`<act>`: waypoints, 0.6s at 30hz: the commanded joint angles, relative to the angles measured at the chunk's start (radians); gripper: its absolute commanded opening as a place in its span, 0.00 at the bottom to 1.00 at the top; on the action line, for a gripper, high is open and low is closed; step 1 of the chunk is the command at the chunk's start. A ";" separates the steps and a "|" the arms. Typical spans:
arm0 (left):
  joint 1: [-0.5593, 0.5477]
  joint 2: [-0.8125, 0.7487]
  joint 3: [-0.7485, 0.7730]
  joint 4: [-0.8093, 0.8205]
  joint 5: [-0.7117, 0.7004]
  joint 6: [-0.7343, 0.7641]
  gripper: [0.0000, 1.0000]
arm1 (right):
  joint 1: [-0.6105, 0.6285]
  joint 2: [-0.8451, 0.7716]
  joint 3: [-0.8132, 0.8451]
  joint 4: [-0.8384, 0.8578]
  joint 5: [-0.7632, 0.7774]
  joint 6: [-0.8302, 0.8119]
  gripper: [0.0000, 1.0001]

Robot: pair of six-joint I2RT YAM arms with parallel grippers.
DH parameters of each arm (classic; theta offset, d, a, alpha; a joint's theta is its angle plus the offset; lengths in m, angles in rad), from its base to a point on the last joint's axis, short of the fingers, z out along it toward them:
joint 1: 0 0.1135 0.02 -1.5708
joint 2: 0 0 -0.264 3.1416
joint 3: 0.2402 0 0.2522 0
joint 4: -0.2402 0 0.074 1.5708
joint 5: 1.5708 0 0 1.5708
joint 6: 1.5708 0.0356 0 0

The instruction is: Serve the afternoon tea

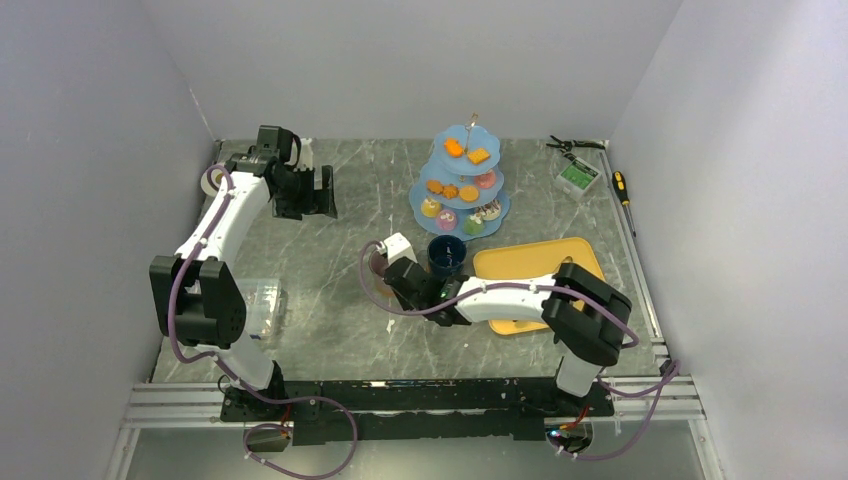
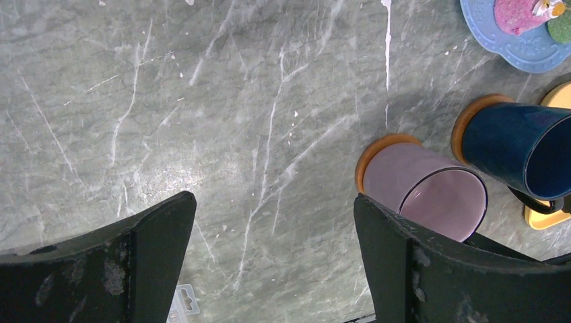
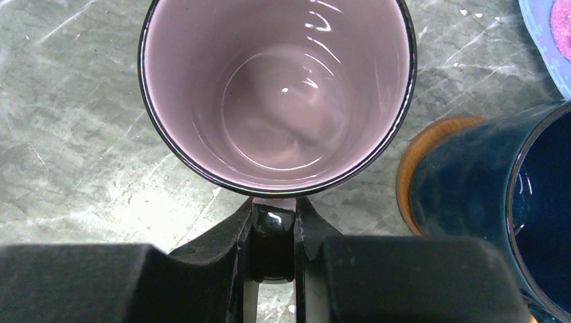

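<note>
The mauve mug [image 3: 276, 87] stands upright and empty, its dark handle pinched between the fingers of my right gripper [image 3: 273, 217], which is shut on it. In the left wrist view the mauve mug [image 2: 424, 188] sits over a brown coaster [image 2: 374, 147]. Just right of it, the dark-blue mug [image 2: 518, 148] stands on a second coaster [image 2: 466, 120]. From above, my right gripper [image 1: 390, 274] half hides the mauve mug [image 1: 377, 263], left of the dark-blue mug [image 1: 446, 255]. The light-blue three-tier stand [image 1: 460, 185] carries orange biscuits, doughnuts and cupcakes. My left gripper [image 1: 310, 203] hangs open and empty over bare table at the back left.
A yellow tray [image 1: 535, 268] lies under my right forearm. A white tape roll [image 1: 211, 178] sits by the left wall. Pliers [image 1: 575, 145], a small green box [image 1: 577, 177] and a screwdriver [image 1: 622, 187] lie at the back right. A clear plastic pack [image 1: 260, 300] rests beside the left arm.
</note>
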 commanded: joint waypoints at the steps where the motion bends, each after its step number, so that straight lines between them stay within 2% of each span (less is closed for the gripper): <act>1: 0.006 -0.007 0.031 0.020 0.002 0.008 0.94 | 0.014 -0.033 -0.023 0.068 0.042 0.016 0.00; 3: 0.006 -0.011 0.028 0.025 0.005 0.008 0.94 | 0.017 -0.036 -0.027 0.065 0.048 0.018 0.01; 5: 0.006 -0.015 0.026 0.031 0.006 0.008 0.94 | 0.021 -0.041 -0.032 0.062 0.056 0.016 0.07; 13: 0.006 -0.015 0.030 0.038 -0.010 0.014 0.94 | 0.030 -0.062 -0.042 0.074 0.074 0.016 0.47; 18: 0.006 -0.019 0.027 0.043 -0.019 0.020 0.94 | 0.033 -0.097 -0.027 0.059 0.096 0.014 0.62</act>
